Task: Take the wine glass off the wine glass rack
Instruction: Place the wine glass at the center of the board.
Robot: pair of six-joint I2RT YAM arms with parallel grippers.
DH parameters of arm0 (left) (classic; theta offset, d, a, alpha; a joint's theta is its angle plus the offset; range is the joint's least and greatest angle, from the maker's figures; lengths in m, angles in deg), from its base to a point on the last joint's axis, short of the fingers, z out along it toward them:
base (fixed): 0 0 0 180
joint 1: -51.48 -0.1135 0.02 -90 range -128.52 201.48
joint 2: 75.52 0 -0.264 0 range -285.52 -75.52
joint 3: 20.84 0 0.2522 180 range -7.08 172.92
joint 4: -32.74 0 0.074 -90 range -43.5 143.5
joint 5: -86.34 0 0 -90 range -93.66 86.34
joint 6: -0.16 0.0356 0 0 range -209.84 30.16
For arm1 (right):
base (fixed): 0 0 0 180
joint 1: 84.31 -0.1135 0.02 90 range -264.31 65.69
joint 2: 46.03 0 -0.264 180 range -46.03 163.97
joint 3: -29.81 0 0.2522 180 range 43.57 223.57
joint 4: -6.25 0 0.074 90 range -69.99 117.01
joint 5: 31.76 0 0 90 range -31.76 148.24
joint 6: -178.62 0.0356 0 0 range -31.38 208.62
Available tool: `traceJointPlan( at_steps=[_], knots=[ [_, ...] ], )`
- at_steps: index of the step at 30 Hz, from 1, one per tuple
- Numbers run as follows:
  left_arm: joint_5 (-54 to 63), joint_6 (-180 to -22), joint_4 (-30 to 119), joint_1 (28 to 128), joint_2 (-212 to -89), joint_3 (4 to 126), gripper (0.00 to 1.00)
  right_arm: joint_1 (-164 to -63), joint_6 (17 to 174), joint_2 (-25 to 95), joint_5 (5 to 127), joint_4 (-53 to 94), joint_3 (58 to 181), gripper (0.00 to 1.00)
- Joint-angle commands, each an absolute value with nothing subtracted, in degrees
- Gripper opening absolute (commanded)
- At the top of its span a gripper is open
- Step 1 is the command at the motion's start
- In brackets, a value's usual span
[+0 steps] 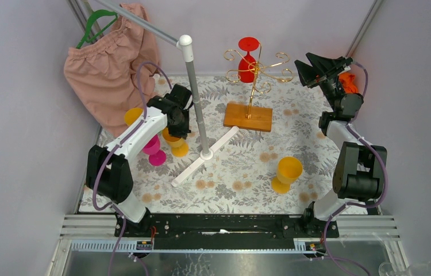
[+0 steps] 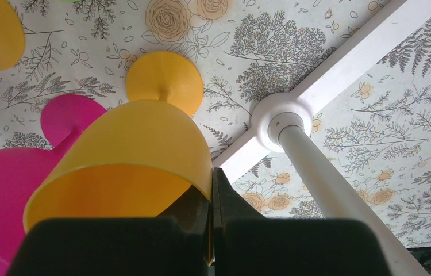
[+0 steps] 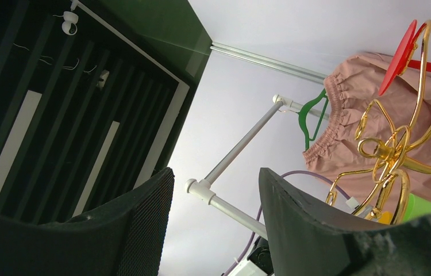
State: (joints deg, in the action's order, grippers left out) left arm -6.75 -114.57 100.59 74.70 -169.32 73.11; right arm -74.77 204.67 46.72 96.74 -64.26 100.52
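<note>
**A:** What step is this?

**B:** Just the grasp, I'd say. On the tabletop (image 1: 242, 172), the wine glass rack (image 1: 251, 86) stands mid far edge. The red wine glass (image 1: 247, 60) hangs on it upside down, untouched. The right claw (image 3: 216, 184) is wide and empty, hovering near the rack. The left claw (image 2: 212, 190) pinches a yellow glass (image 2: 138, 144).

**A:** Next?

**B:** Probably the right one lines up on the bowl.

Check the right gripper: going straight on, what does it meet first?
Likely the pole stand's white elbow: in the wrist view it sits mid-gap of the open right gripper. Rack and red glass lie off to that view's right, probably missed. Depth unclear.
</note>
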Motion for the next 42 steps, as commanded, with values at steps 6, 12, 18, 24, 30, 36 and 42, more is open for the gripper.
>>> traceJointPlan(
  at_steps=[6, 12, 18, 24, 30, 36, 42],
  knots=[
    [-8.0, -114.7, 99.5, 75.2, -169.9, 72.6, 0.2, -74.3, 205.3, 46.8, 97.2, -68.6, 100.8, 0.63],
    [-8.2, -115.2, 100.2, 75.2, -168.4, 73.2, 0.3, -74.3, 205.3, 46.6, 97.3, -68.6, 100.7, 0.64],
    [-10.3, -115.5, 102.6, 75.2, -166.7, 75.6, 0.31, -74.3, 205.2, 46.6, 97.3, -68.5, 100.7, 0.64],
    [-13.0, -116.7, 104.9, 75.2, -163.8, 78.9, 0.32, -74.3, 205.2, 46.4, 97.6, -68.1, 100.9, 0.64],
    [-15.9, -118.3, 108.5, 75.2, -160.6, 85.6, 0.34, -74.3, 204.8, 46.7, 97.8, -67.3, 101.8, 0.64],
    [-17.8, -119.9, 110.3, 75.1, -157.9, 91.6, 0.34, -74.3, 204.3, 47.3, 98.2, -65.7, 104.2, 0.64],
    [-16.1, -122.2, 105.4, 73.9, -153.2, 93.6, 0.34, -74.3, 197.5, 47.4, 101.6, -54.3, 112.8, 0.64]
  ],
)
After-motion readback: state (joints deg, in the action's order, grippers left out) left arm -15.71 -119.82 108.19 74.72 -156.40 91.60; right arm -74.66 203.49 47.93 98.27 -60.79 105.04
